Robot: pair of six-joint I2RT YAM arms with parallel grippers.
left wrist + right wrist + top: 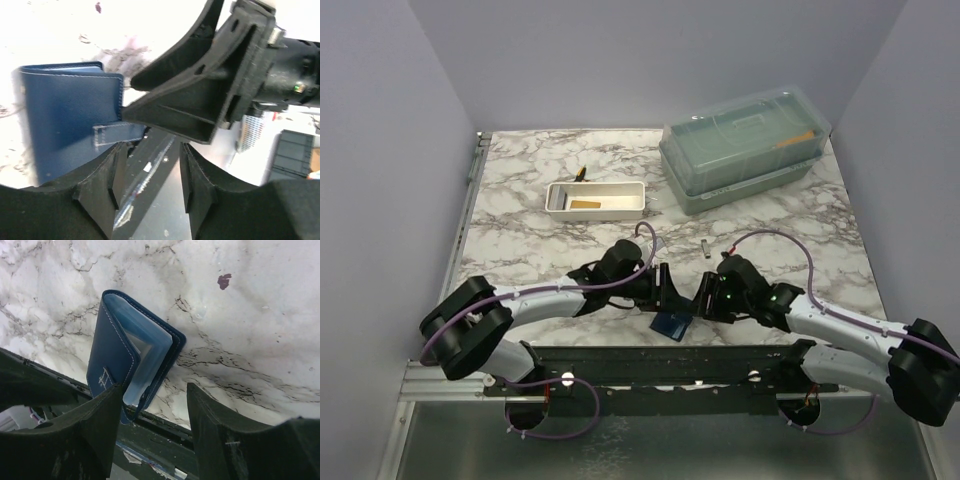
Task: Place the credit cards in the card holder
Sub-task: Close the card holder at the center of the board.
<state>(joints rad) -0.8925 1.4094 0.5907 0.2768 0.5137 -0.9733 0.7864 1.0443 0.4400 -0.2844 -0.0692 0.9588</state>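
Both the left gripper (150,155) and right gripper (155,392) stand jaws apart beside the stitched navy card holder (112,355).

A white marble-patterned table (520,240) with dark veins fills the middle of the frame, boxed by plain pale grey-lavender walls (650,60) at left, top and right. A silver rail (425,385) crosses the lower left; dull grey metal (650,455) lies along the bottom.

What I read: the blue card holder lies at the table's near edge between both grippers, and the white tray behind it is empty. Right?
No. The white tray is not empty: the top external view shows a tan card lying in it. The rest stands: the card holder lies at the near edge between the left gripper and right gripper.
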